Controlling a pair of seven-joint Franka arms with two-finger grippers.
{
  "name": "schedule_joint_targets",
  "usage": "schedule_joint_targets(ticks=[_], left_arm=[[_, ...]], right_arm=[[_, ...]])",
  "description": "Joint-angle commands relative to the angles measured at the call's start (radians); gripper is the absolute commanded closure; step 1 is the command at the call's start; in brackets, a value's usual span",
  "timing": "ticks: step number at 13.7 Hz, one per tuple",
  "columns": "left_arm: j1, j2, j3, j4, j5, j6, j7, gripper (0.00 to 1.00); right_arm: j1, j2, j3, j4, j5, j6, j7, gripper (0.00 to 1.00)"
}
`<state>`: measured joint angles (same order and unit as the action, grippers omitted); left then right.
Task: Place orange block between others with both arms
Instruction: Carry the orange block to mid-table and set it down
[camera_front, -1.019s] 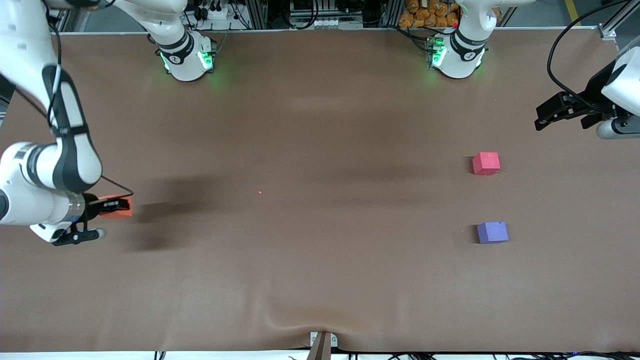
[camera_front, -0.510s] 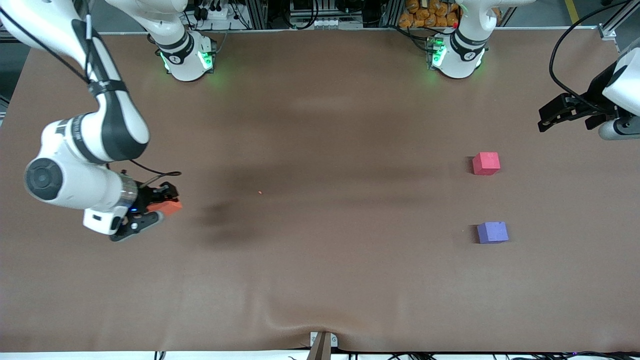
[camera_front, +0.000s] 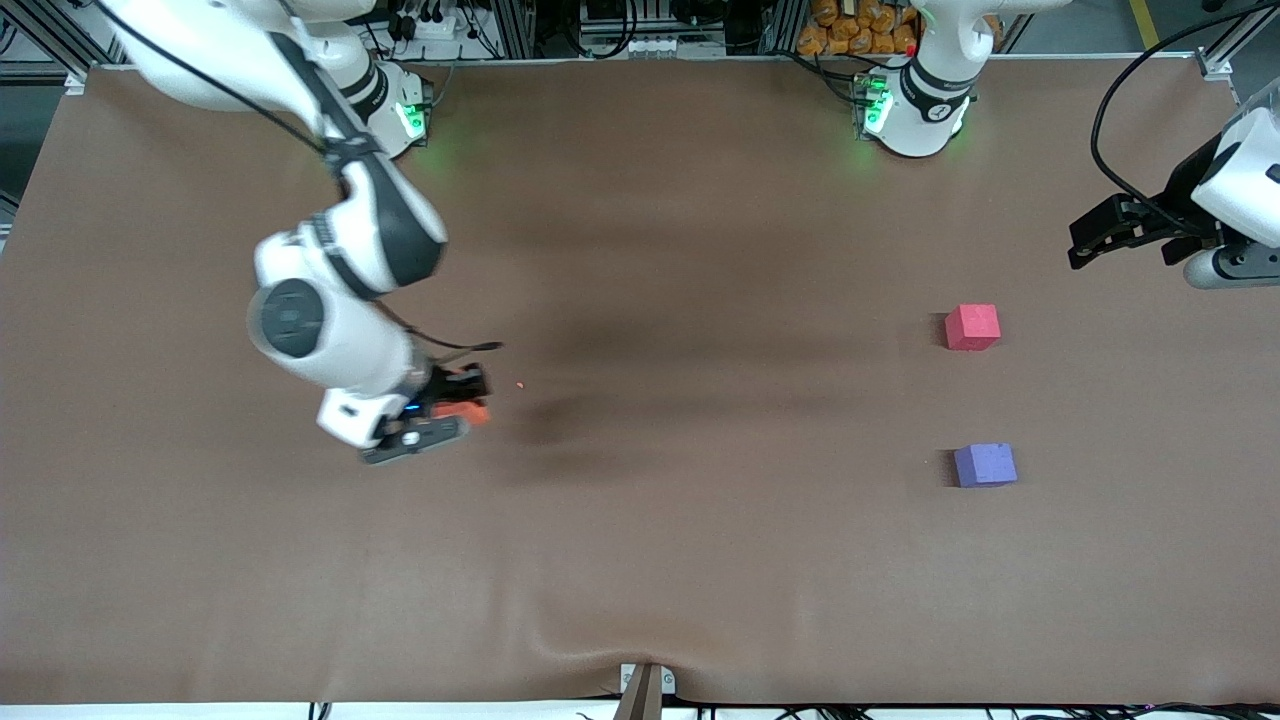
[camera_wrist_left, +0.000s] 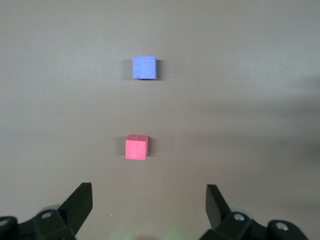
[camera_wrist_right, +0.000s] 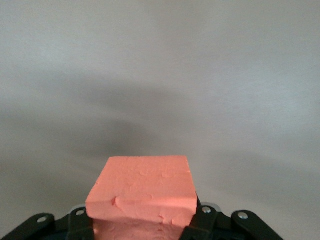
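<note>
My right gripper (camera_front: 465, 398) is shut on the orange block (camera_front: 470, 410), carrying it above the brown table, part way from the right arm's end toward the middle. The block (camera_wrist_right: 142, 190) fills the space between the jaws in the right wrist view. A pinkish-red cube (camera_front: 972, 327) and a purple-blue cube (camera_front: 985, 465) rest on the table toward the left arm's end, the purple-blue one nearer the front camera, with a gap between them. My left gripper (camera_front: 1100, 232) hangs open and waits beside them near the table's end. The left wrist view shows both cubes (camera_wrist_left: 136, 147) (camera_wrist_left: 144, 67) ahead of its open fingers (camera_wrist_left: 80, 202).
The brown table cover (camera_front: 640, 560) has a wrinkle at its front edge above a small clamp (camera_front: 645, 685). Both arm bases (camera_front: 380, 115) (camera_front: 915, 110) glow green along the table's back edge. A tiny red speck (camera_front: 520, 385) lies near the middle.
My right arm has swung from the table's end toward the middle, carrying the orange block with it. The left gripper barely shifted and the two cubes stayed put.
</note>
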<state>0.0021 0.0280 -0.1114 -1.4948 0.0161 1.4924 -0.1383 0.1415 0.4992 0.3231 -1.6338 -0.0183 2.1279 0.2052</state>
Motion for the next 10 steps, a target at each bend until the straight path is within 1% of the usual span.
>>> schedule_joint_targets(ticks=[1, 5, 7, 8, 10], left_arm=[[0.001, 0.004, -0.008, 0.007, 0.022, 0.003, 0.016, 0.00], [-0.013, 0.015, -0.010, 0.010, 0.022, 0.008, 0.016, 0.00], [-0.011, 0.015, -0.010, 0.010, 0.021, 0.023, 0.016, 0.00], [-0.013, 0.015, -0.010, 0.010, 0.021, 0.026, 0.014, 0.00], [-0.011, 0.013, -0.010, 0.010, 0.019, 0.026, 0.014, 0.00]], right_arm=[[0.065, 0.068, -0.004, 0.045, -0.005, 0.047, 0.155, 0.87], [0.211, 0.189, -0.012, 0.146, -0.019, 0.150, 0.403, 0.87], [0.285, 0.246, -0.038, 0.202, -0.022, 0.184, 0.445, 0.86], [0.338, 0.272, -0.068, 0.231, -0.028, 0.190, 0.447, 0.85], [0.479, 0.321, -0.180, 0.278, -0.040, 0.227, 0.473, 0.85]])
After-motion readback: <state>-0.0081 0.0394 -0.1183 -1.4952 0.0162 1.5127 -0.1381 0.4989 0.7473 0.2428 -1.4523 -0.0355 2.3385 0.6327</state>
